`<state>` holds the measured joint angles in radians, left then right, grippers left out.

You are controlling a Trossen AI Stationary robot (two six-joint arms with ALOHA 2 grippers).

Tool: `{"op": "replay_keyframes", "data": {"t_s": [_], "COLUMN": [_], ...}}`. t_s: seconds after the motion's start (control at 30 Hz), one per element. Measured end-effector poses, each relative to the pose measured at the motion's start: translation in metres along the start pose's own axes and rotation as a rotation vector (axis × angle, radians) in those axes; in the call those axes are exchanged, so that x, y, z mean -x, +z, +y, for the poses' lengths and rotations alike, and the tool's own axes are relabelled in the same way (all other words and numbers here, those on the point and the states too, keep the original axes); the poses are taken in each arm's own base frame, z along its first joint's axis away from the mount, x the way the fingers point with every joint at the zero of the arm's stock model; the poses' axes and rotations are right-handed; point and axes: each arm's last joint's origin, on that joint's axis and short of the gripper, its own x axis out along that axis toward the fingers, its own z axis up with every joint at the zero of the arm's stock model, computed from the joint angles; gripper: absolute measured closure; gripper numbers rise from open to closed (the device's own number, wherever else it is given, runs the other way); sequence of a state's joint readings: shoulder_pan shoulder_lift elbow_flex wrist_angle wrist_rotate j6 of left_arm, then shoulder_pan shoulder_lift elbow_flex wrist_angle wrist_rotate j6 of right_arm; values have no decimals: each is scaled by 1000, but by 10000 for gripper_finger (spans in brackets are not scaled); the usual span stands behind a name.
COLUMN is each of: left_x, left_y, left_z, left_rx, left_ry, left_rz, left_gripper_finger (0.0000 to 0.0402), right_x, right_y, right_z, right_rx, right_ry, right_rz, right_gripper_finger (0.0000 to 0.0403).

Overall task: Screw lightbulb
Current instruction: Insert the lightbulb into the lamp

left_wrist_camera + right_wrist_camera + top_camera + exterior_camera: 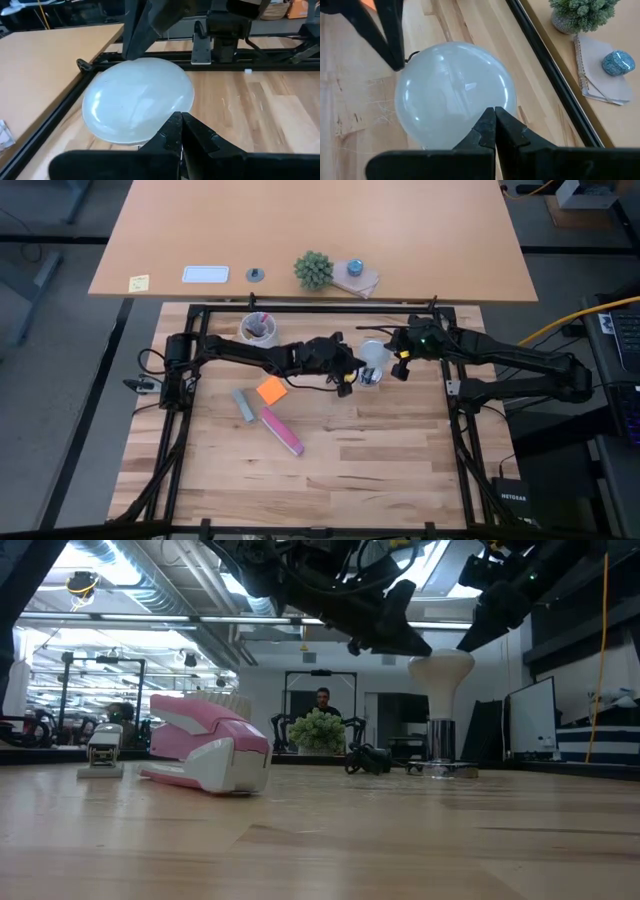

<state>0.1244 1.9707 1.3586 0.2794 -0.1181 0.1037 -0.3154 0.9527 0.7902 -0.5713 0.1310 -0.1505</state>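
One lightbulb (373, 361) was seen standing upright on the wooden bench (380, 470), its round top upward and its narrow neck going down into a shiny socket (441, 768). Two end effectors were counted, and both were placed just above the top of this bulb. The left end effector (352, 372) was found at one side of the bulb and the right end effector (400, 364) at the opposite side, so that the bulb lay between them. In each wrist view the two dark fingers were pressed together, tip against tip, with nothing held between them; both end effectors were therefore clenched and empty. Whether the finger tips touched the glass could not be told.

Well apart from the left end effector, on the side away from the bulb, three small things were counted on the same bench: one orange square pad (271, 390), one grey block (244, 405) and one pink stapler (282, 431). One cup (258, 329) with pens was placed behind the left arm, near the black frame.

On the lighter bench (430, 240) beyond the frame, one small green plant (313, 270), one notebook (358, 280) with one blue stone (354, 267) on it, one white card (205, 275), one yellow note (139, 282) and one small round grey thing (255, 275) were seen. One person (322, 702) was noticed far in the room.
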Motion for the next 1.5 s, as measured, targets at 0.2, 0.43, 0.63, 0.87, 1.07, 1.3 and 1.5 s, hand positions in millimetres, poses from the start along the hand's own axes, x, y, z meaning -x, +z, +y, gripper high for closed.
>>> {"op": "replay_keyframes", "data": {"t_s": [0.2, 0.43, 0.63, 0.87, 1.07, 1.3, 1.5], "left_x": [0, 1, 1, 0, -1, 0, 2], "left_y": [0, 0, -1, -3, -1, 7, 12], "left_z": [4, 7, 12, 22, 25, 20, 7], "left_rx": [1, 0, 4, 46, 46, 16, 11], "left_ry": [72, 150, 214, 243, 254, 268, 244], "left_rz": [11, 21, 30, 30, 10, -61, -95], "left_gripper_finger": [402, 401, 402, 401, 401, 401, 401], "right_x": [0, 0, 0, 0, 0, -1, 0], "right_y": [0, -1, 0, 3, 4, 4, 4], "right_z": [0, 2, 3, 3, 3, 1, 1], "right_rx": [1, 1, 1, -1, -16, -18, -19], "right_ry": [8, 58, 105, 98, 91, 53, 47], "right_rz": [4, 0, -16, -40, -53, -50, -50], "right_gripper_finger": [400, 400, 400, 400, 400, 400, 400]}}
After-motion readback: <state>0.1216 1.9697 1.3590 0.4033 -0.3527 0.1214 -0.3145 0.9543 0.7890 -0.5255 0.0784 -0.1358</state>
